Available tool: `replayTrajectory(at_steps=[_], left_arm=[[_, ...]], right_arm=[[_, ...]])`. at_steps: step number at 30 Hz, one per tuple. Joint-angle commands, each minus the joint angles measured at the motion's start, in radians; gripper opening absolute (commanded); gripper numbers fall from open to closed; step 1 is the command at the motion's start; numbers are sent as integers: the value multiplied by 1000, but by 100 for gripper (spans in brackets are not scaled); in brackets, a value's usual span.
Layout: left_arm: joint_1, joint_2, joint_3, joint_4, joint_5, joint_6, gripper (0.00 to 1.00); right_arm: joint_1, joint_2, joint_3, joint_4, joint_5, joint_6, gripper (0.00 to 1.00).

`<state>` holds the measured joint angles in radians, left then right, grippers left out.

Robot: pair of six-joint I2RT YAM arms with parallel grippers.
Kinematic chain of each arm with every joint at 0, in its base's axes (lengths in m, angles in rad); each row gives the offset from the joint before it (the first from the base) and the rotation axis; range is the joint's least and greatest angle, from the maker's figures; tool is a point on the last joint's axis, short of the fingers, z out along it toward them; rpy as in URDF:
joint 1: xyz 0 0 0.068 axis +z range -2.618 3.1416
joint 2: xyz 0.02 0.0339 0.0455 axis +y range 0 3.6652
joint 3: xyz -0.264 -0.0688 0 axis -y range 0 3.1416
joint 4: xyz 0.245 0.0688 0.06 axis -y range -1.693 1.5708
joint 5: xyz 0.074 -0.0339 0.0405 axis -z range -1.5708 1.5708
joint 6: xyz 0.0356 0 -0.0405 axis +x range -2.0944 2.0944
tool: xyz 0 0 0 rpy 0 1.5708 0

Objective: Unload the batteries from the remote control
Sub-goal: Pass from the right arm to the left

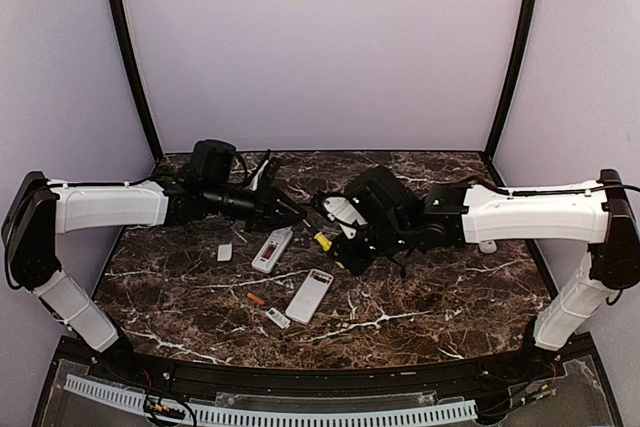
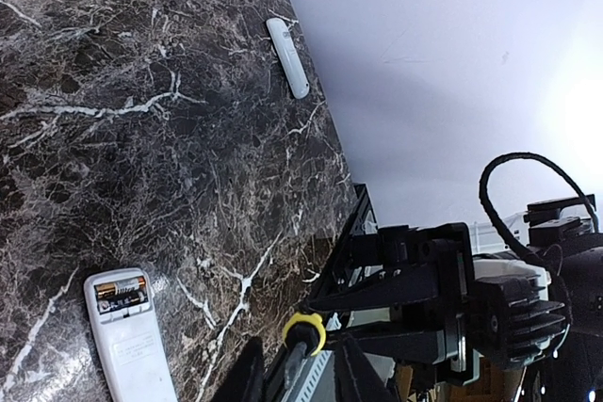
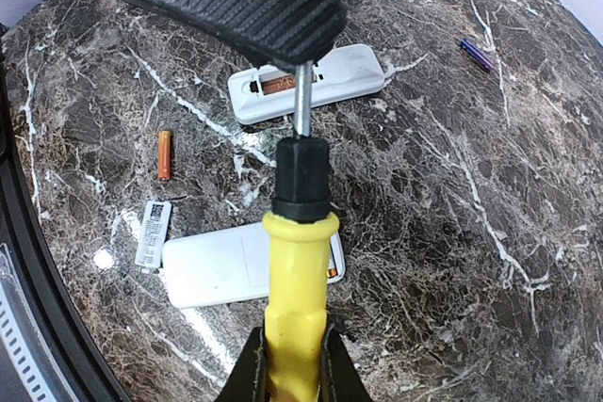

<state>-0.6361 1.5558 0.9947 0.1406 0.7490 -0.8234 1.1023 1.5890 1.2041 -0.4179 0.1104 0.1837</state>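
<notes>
My right gripper (image 3: 292,350) is shut on the yellow handle of a screwdriver (image 3: 298,261); in the top view it (image 1: 338,249) hangs above the table's middle. The screwdriver's metal shaft reaches between the spread fingers of my left gripper (image 2: 301,355), which is open (image 1: 290,212). One white remote (image 3: 316,80) lies with its compartment open and an orange battery (image 3: 278,86) inside. A second white remote (image 3: 221,268) lies under the handle, a battery end (image 3: 332,272) showing at its edge. A loose orange battery (image 3: 164,155) lies on the marble.
A small white labelled cover (image 3: 153,233) lies next to the second remote, another cover (image 1: 225,252) left of the first remote. A purple cylinder (image 3: 477,55) lies apart. A slim white remote (image 2: 287,56) lies near the right wall. Purple walls enclose the table.
</notes>
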Motion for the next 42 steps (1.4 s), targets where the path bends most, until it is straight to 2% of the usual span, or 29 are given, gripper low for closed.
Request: replayTrajectory(at_steps=[1,16,23,28,29,33,37,40,42], left_arm=[[-13,6,25,17,22,-2,22],[-20,27,29,55,29,-28,11],[-20,28,23,69,30,-43,0],[-20,18,15,73,19,-44,0],[-20,8,4,80,6,-43,0],[-20,-53,-40,103,-52,-34,0],[-20,-131,-86,141,-129,-21,0],[-20,-179,-123,199,-167,-20,0],[-20,-199,-144,254,-170,-25,0]], right_arm=[[9,-33,-8,34,10,-7,0],[11,-22,-8,38,-2,-15,0],[10,-21,-12,43,3,-18,0],[10,-22,-10,38,12,-13,0],[11,-22,-7,36,20,-2,6],[9,-57,-23,58,45,44,46],[8,-122,-90,161,46,103,68],[3,-173,-154,258,52,179,79],[-7,-205,-199,345,42,261,83]])
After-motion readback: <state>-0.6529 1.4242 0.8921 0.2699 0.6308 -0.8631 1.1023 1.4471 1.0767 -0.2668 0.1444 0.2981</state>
